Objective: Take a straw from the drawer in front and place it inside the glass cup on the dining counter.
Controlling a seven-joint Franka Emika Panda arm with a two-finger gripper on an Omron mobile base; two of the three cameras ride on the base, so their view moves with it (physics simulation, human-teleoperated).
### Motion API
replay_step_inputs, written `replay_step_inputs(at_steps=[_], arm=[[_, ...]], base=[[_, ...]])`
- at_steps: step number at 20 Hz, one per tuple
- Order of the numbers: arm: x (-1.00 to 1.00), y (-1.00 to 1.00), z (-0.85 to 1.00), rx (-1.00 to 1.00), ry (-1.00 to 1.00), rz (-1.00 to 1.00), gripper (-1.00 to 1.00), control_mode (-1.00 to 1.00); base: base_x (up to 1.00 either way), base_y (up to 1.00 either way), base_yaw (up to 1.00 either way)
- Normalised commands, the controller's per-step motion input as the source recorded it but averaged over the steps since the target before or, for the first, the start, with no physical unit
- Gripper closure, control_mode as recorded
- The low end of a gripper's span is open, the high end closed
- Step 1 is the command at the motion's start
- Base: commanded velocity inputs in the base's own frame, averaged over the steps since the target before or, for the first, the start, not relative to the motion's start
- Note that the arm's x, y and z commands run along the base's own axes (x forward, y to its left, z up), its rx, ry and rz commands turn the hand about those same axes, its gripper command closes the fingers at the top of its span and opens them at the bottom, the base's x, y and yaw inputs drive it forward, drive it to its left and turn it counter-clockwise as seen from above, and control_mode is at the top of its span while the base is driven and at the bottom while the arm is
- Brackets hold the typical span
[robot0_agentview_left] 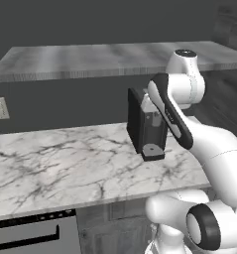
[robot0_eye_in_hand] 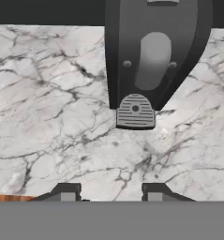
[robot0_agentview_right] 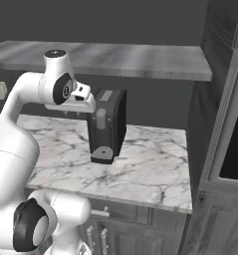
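Observation:
My gripper (robot0_eye_in_hand: 111,193) hovers over a white marble counter (robot0_agentview_left: 65,163) with grey veins. Its fingertips (robot0_eye_in_hand: 68,192) stand apart with only marble showing between them, so it is open and holds nothing. In the right base view my hand (robot0_agentview_right: 83,101) hangs just left of a black coffee machine. Below the counter edge, the grey drawer (robot0_agentview_right: 118,210) with its small silver handle (robot0_agentview_right: 101,213) is shut. The straw is hidden and the glass cup is out of view. I cannot tell whether this slab is the dining counter.
The black coffee machine (robot0_agentview_left: 146,126) stands upright on the counter right ahead of the hand. A second, higher grey wooden slab (robot0_agentview_left: 90,59) runs along the back. A panel with a long black handle (robot0_agentview_left: 26,241) sits at lower left. Tall dark cabinets (robot0_agentview_right: 222,114) rise on the right.

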Motion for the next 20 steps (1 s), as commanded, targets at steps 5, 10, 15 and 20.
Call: replay_step_inputs(at_steps=[5,10,15,20], arm=[[0.0,0.0,0.0,0.0,0.0,0.0,-1.0,1.0],[0.0,0.0,0.0,0.0,0.0,0.0,-1.0,1.0],[0.0,0.0,0.0,0.0,0.0,0.0,-1.0,1.0],[0.0,0.0,0.0,0.0,0.0,0.0,-1.0,1.0]], base=[[-0.24,0.0,0.0],[-0.72,-0.1,0.0],[-0.56,-0.13,0.0],[-0.26,-0.23,0.17]])
